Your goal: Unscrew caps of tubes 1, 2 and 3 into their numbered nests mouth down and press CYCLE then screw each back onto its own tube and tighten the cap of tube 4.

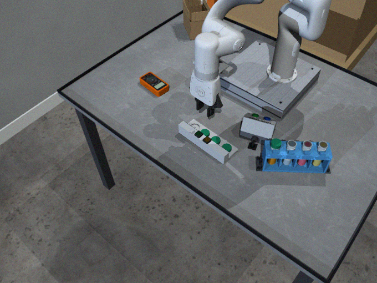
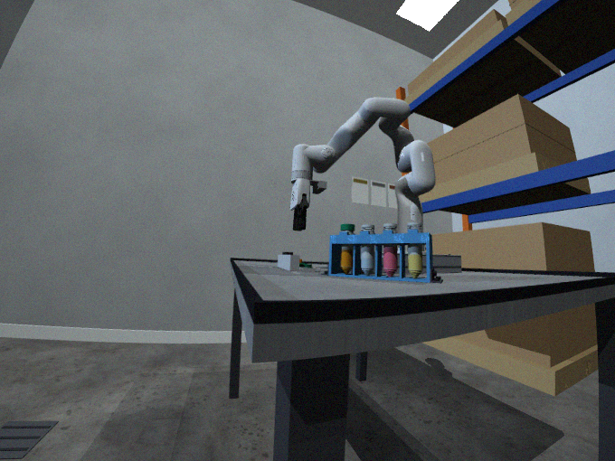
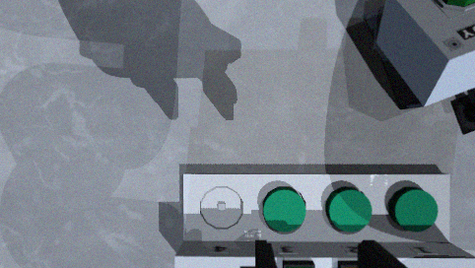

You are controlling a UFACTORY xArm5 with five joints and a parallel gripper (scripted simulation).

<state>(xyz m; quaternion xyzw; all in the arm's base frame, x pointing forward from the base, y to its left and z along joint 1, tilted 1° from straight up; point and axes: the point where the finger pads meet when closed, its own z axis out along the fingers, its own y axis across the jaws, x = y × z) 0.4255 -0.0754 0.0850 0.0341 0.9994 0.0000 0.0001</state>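
Observation:
The white cap tray (image 1: 186, 129) (image 3: 315, 181) holds three green caps (image 1: 205, 131) (image 1: 215, 139) (image 1: 226, 147), flat in three nests. In the wrist view the caps (image 3: 284, 209) (image 3: 349, 210) (image 3: 416, 209) sit in a row, and the fourth nest (image 3: 222, 207) (image 1: 194, 125) is empty. Both tray lamps (image 1: 198, 134) (image 1: 207, 140) look dark. My gripper (image 1: 208, 108) (image 2: 298, 222) (image 3: 317, 256) hangs above the tray, open and empty. The blue tube rack (image 1: 295, 166) (image 2: 379, 274) holds one tube with a green cap (image 1: 275, 143) (image 2: 347, 227) and three uncapped tubes (image 1: 291, 143) (image 1: 307, 143) (image 1: 322, 144).
The key housing (image 1: 258, 127) (image 3: 419, 54) with a green key (image 1: 255, 115) and a blue key (image 1: 266, 118) stands between tray and arm base. An orange multimeter (image 1: 153, 83) lies at the left. A cardboard box (image 1: 194, 15) stands at the far edge. Shelves with boxes stand behind the table.

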